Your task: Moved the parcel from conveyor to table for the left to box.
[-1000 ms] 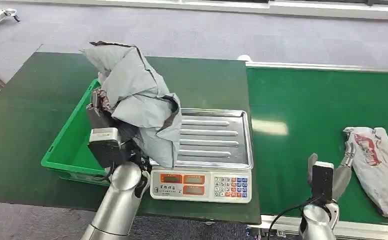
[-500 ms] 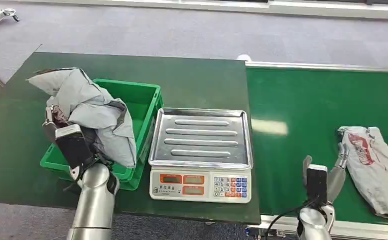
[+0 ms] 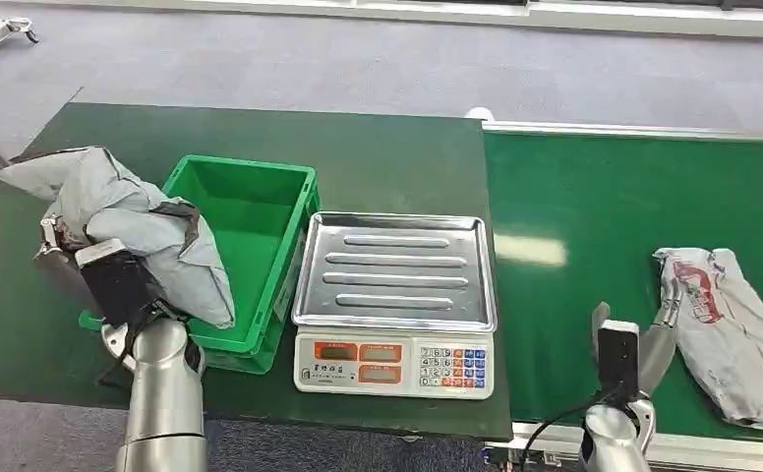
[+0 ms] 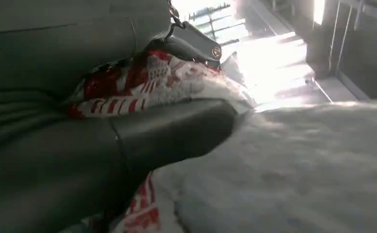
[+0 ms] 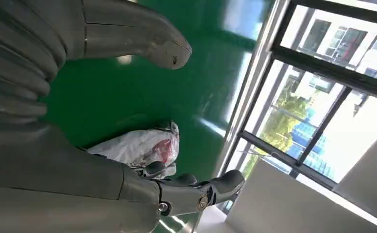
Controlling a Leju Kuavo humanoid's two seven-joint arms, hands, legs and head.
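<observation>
Two parcels, operator: grey parcel gripped aloft by your left hand beside the green crate, unboxed; second parcel on the conveyor, right hand empty, fingers spread.

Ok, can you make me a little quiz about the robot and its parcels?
1. True or false: the silver scale tray has a parcel on it.
2. Which hand holds the grey parcel? A) left hand B) right hand
3. Fill in: the other parcel lies on the green ____.

Key: 1 false, the tray is bare. 2 A, at the left edge of the green crate; the right hand's fingers are spread, holding nothing. 3 conveyor.
</observation>
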